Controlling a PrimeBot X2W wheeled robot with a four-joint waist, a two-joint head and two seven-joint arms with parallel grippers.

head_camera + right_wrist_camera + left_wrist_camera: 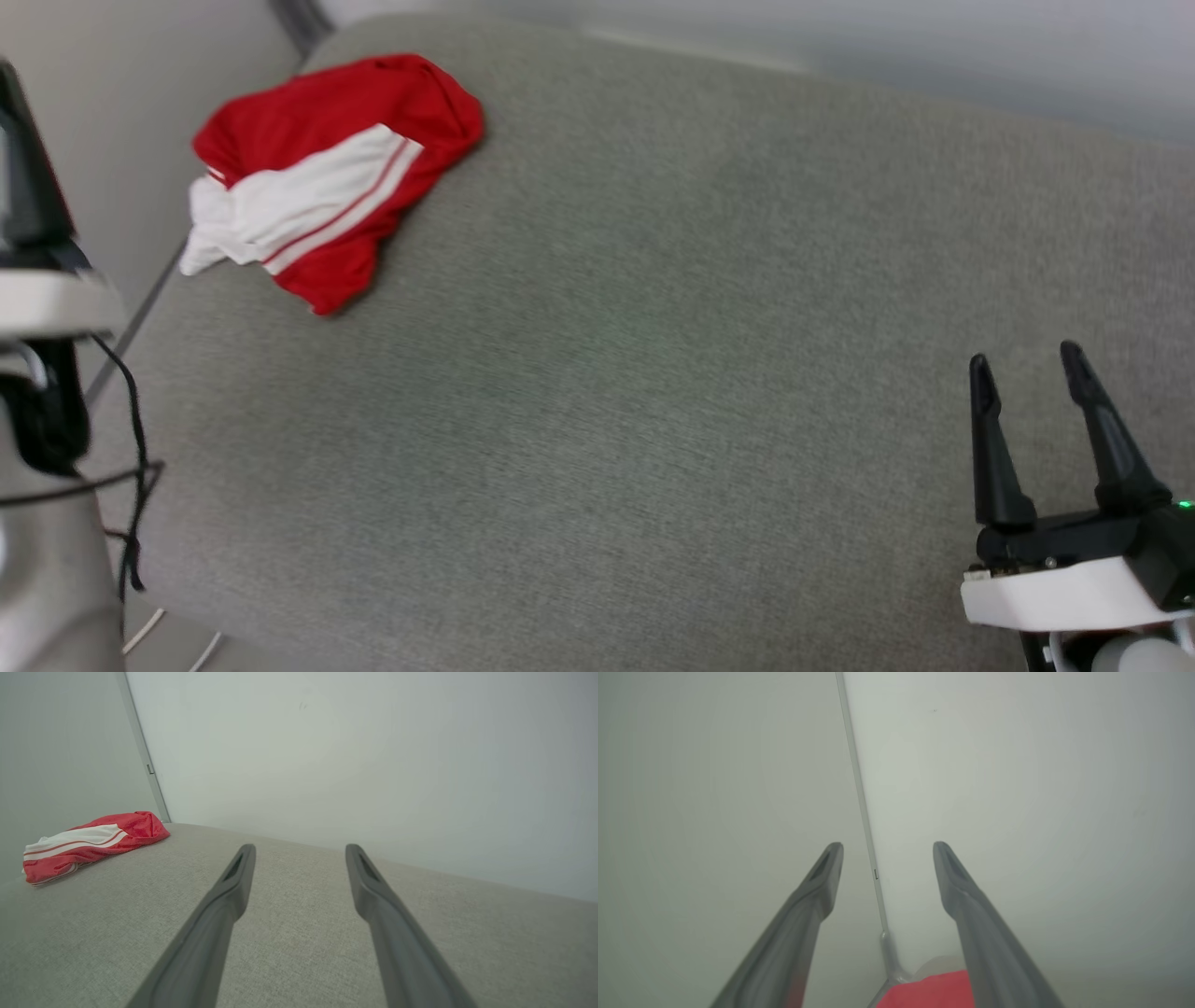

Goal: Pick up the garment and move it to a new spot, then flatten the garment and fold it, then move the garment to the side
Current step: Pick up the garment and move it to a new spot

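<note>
The crumpled garment (327, 177) lay at the grey table's (653, 392) far left corner, well apart from the right gripper (1024, 359), spread wide and empty at the near right; the left gripper (887, 845) also gaped empty.

The head camera looks steeply down on the grey fabric surface (653, 392), with the garment (327, 177) at its far left corner. The right wrist camera sits low over the near right part, facing that corner along the right tool (300, 848). The left wrist camera, high above the table, faces the wall seam (861, 802). All three share the garment.
</note>
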